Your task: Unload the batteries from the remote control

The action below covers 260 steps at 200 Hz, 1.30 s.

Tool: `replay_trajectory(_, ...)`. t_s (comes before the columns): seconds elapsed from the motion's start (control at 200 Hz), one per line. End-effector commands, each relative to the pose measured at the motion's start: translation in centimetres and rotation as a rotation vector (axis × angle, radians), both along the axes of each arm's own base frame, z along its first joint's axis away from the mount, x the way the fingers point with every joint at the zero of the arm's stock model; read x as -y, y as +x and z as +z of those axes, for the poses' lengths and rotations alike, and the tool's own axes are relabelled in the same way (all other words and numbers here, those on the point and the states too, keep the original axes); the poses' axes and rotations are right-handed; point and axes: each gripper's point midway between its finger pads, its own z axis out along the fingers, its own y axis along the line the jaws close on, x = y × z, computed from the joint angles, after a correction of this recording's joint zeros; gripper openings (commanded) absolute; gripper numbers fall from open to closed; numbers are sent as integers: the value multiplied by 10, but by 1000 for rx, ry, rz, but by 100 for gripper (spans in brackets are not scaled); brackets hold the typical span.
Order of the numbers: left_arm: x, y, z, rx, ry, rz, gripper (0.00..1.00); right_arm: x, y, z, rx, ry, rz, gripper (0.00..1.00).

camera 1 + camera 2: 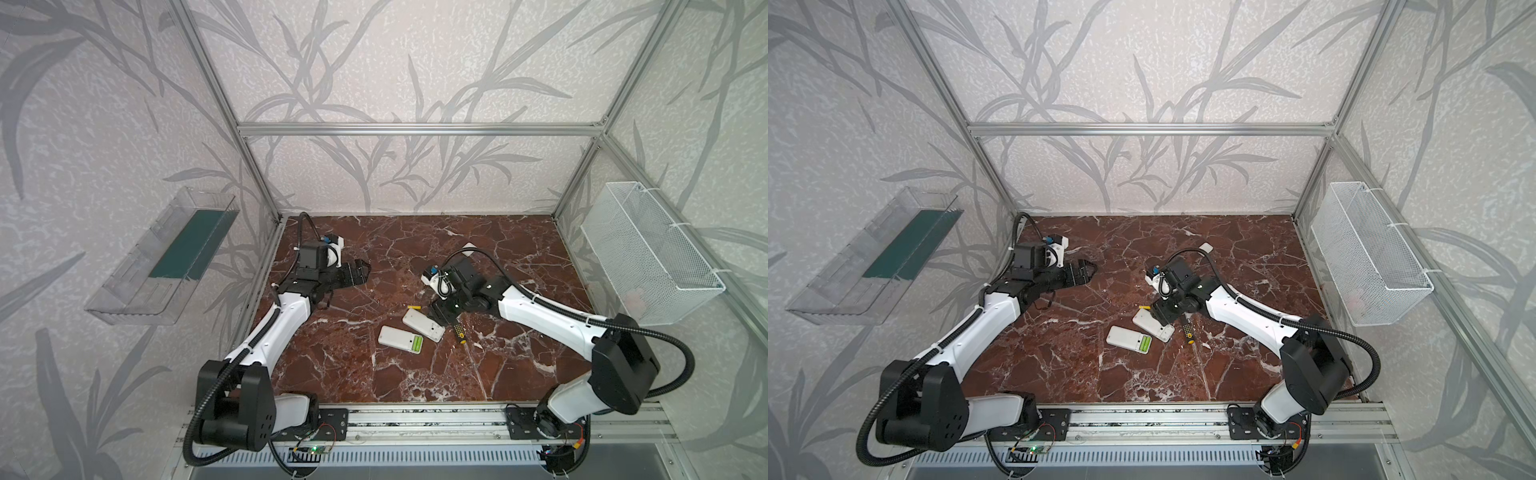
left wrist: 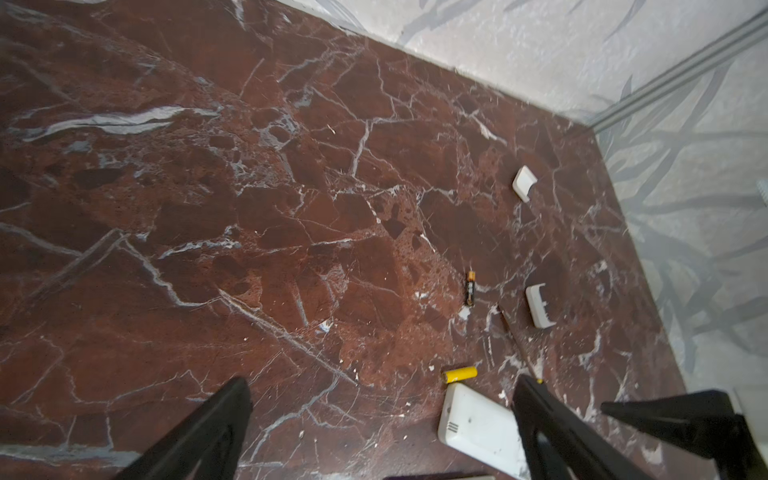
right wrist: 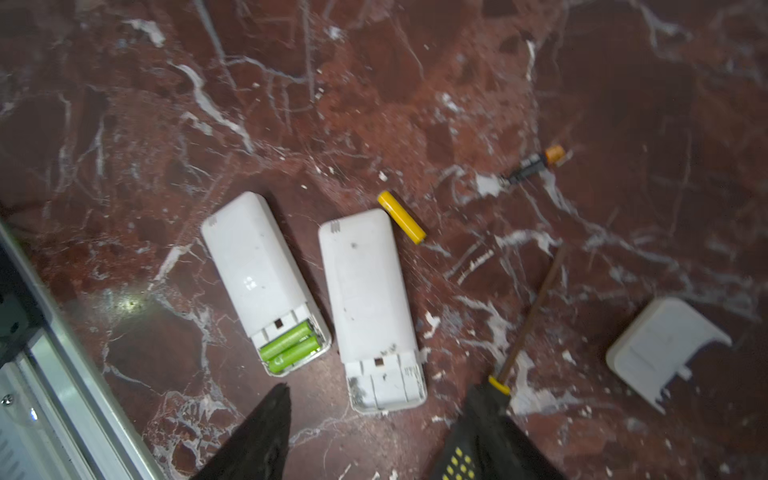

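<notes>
Two white remote controls lie side by side, backs up. The nearer remote (image 1: pixel 397 337) (image 3: pixel 257 270) still holds two lime-green batteries (image 1: pixel 416 344) (image 3: pixel 291 347) in its uncovered bay. The other remote (image 1: pixel 423 325) (image 3: pixel 365 291) has an empty bay. A yellow battery (image 1: pixel 414 308) (image 3: pixel 401 222) (image 2: pixel 459 374) lies loose at its far end, and a black-and-orange battery (image 3: pixel 536 164) (image 2: pixel 470 289) lies farther off. My right gripper (image 1: pixel 441 313) (image 3: pixel 378 411) hovers open over the empty bay. My left gripper (image 1: pixel 362 270) (image 2: pixel 382 381) stands wide open and empty, well to the left.
A black-and-yellow screwdriver (image 1: pixel 459 332) (image 3: pixel 528 316) lies beside the right gripper, its handle below one finger. Two white covers (image 2: pixel 524 183) (image 3: pixel 665 349) rest on the marble table (image 1: pixel 374 374). A wire basket (image 1: pixel 648 257) and a clear tray (image 1: pixel 162 257) hang on the side walls.
</notes>
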Motion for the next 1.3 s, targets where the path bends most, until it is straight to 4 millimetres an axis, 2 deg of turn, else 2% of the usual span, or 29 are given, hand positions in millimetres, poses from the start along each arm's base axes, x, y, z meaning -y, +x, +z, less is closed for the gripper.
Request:
replay_trajectory(0.0, 15, -7, -3, 76, 207, -205, 99, 33, -7, -9, -72, -26, -189, 66)
replay_trajectory(0.18, 42, -22, -9, 191, 459, -534, 100, 57, -17, -34, -132, -66, -276, 64)
replay_trajectory(0.34, 56, -50, -34, 198, 611, -858, 100, 68, -21, -58, -180, -122, -310, 60)
replay_trajectory(0.545, 61, -70, -46, 205, 639, -977, 99, 70, -23, -70, -206, -100, -348, 56)
replay_trajectory(0.71, 67, -70, -47, 233, 662, -971, 100, 70, -25, -76, -218, -91, -358, 53)
replay_trajectory(0.87, 77, -60, -33, 287, 612, -898, 99, 70, -27, -84, -232, -99, -354, 48)
replay_trajectory(1.155, 91, -43, 3, 335, 397, -658, 99, 75, -34, -97, -263, -137, -350, 27)
replay_trajectory(1.295, 96, -37, 18, 293, 258, -532, 100, 74, -31, -91, -234, -126, -331, 16)
